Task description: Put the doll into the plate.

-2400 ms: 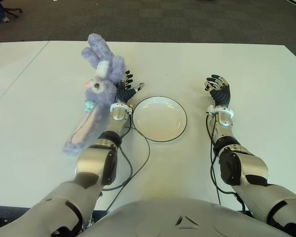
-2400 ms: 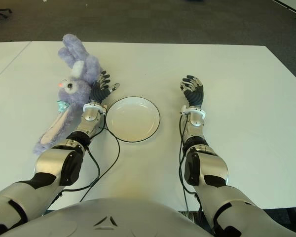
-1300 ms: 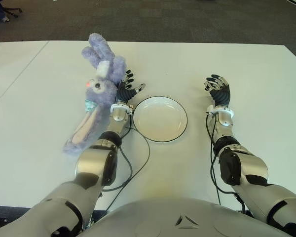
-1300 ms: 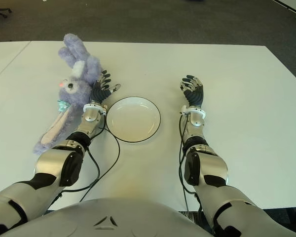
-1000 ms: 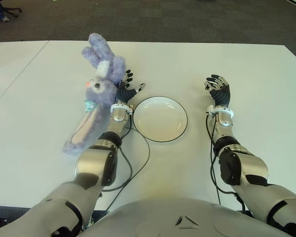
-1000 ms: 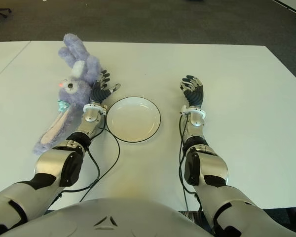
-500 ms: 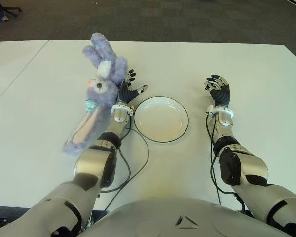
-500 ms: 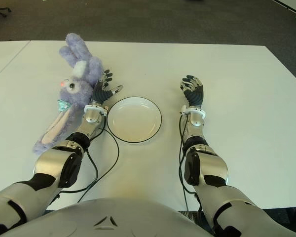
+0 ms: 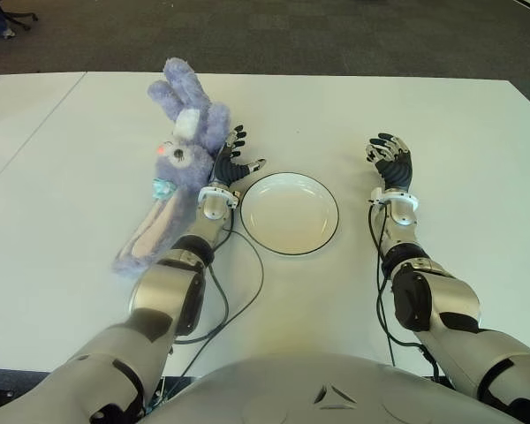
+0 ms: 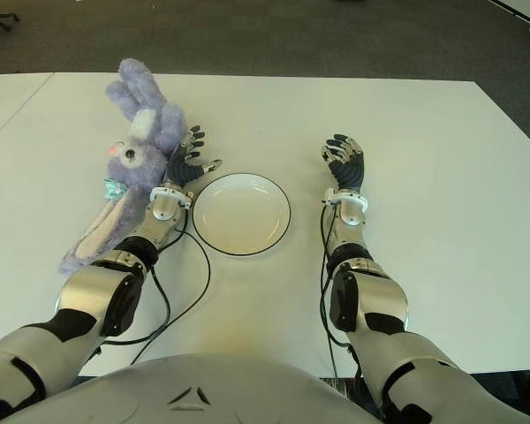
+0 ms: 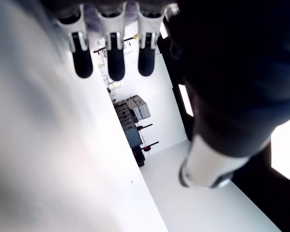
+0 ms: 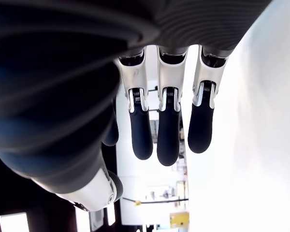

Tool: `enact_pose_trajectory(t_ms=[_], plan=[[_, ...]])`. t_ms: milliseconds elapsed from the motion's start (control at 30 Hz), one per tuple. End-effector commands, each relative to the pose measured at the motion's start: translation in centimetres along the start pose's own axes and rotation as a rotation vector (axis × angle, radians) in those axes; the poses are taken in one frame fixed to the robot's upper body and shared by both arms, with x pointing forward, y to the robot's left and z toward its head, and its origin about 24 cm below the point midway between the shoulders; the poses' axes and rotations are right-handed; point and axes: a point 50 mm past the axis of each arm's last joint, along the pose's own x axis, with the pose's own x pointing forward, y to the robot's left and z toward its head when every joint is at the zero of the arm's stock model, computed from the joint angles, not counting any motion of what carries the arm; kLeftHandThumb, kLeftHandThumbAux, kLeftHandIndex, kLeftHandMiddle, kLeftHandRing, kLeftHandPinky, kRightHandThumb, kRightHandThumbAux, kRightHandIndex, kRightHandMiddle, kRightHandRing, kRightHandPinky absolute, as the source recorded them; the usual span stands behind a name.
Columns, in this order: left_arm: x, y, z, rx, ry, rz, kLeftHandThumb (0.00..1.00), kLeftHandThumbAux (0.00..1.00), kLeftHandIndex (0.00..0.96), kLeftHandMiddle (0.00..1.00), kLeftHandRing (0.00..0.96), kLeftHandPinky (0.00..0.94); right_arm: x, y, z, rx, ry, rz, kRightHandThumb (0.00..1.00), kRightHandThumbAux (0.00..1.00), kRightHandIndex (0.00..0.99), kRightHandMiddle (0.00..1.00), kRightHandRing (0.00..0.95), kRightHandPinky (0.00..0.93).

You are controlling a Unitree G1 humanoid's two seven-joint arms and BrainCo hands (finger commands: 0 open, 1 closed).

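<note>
Left hand (image 9: 229,165): fingers spread, nothing held, placed against fluffy purple plush rabbit doll (image 9: 172,168), beside round white black-rimmed plate (image 9: 289,213). Right hand (image 9: 389,162): fingers relaxed, shown right of plate.

On the table (image 9: 442,115), the doll (image 9: 177,168) lies left of the plate (image 9: 290,213).

I see silver-grey arm shells with black joints, black cables looping along both forearms, and black-fingered left hand (image 9: 229,162) and right hand (image 9: 389,162) with white knuckle segments.
</note>
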Motion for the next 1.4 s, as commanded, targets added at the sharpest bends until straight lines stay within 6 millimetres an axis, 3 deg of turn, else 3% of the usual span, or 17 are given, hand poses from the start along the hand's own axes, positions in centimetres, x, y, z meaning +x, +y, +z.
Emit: enact_pose_trajectory(t_ms=[33, 567, 1400], plan=[[-2.7, 0.3, -3.3, 0.064, 0.09, -0.028, 0.148, 0.884, 0.084, 0.156, 0.138, 0.121, -7.8, -0.9, -9.5, 0.004, 0.461, -0.045, 0.418, 0.851, 0.275, 0.344, 0.383, 0.4], [-2.2, 1.3, -2.1, 0.117, -0.026, -0.031, 0.187, 0.889, 0.078, 0.137, 0.124, 0.129, -7.8, -0.8, -9.5, 0.005, 0.466, -0.049, 0.48, 0.85, 0.28, 0.35, 0.388, 0.411], [-2.6, 1.3, 1.1, 0.222, -0.35, 0.05, 0.166, 0.854, 0.076, 0.149, 0.149, 0.161, -7.8, -0.9, -9.4, 0.008, 0.457, -0.046, 0.453, 0.853, 0.28, 0.348, 0.388, 0.414]])
